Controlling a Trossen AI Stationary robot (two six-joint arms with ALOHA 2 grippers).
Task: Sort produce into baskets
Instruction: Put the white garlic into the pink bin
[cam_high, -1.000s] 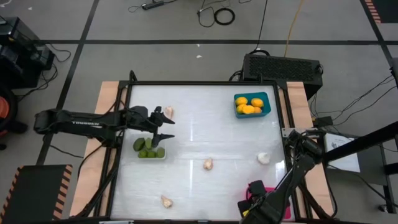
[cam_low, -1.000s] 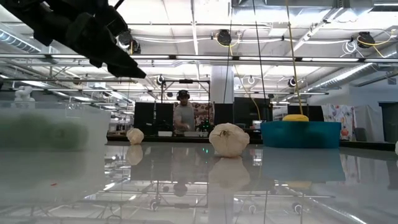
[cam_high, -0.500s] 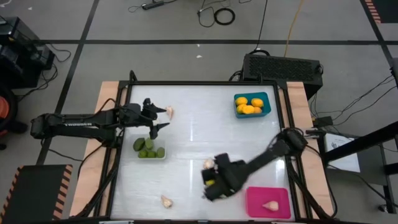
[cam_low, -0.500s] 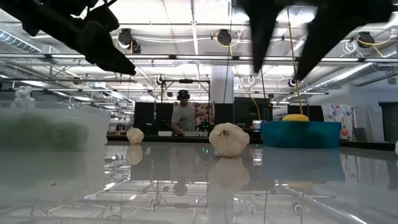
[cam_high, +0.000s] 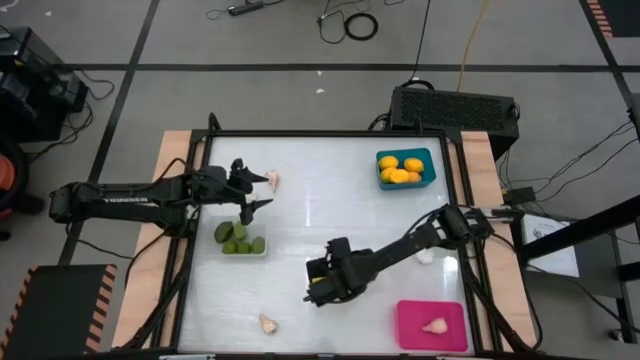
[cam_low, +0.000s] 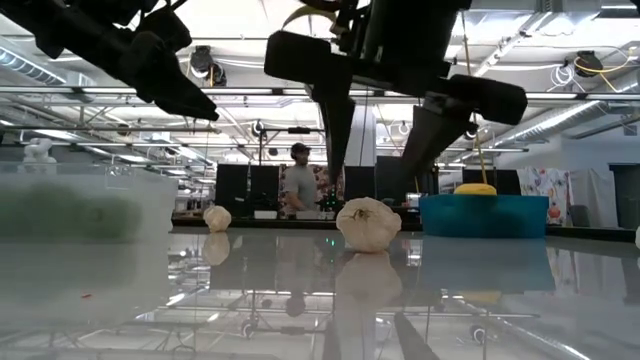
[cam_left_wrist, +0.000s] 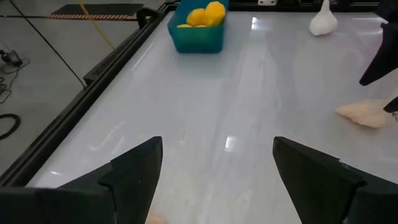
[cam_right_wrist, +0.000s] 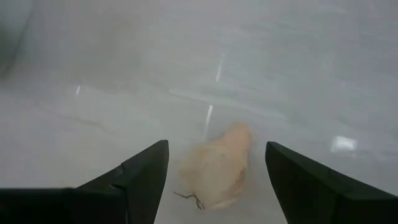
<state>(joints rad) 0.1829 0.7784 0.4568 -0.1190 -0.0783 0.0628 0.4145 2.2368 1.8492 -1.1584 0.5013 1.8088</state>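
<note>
Right over the middle of the surface (cam_high: 300, 215), the right gripper (cam_right_wrist: 216, 171) hangs with fingers apart straddling 1 garlic bulb (cam_right_wrist: 217, 167), its long axis running forward between them. Left gripper (cam_high: 252, 190) waits open near the clear basket (cam_high: 243, 246).

The left arm (cam_high: 125, 198) bears white lettering along its dark link, too small to read for sure. No other text is legible.
</note>
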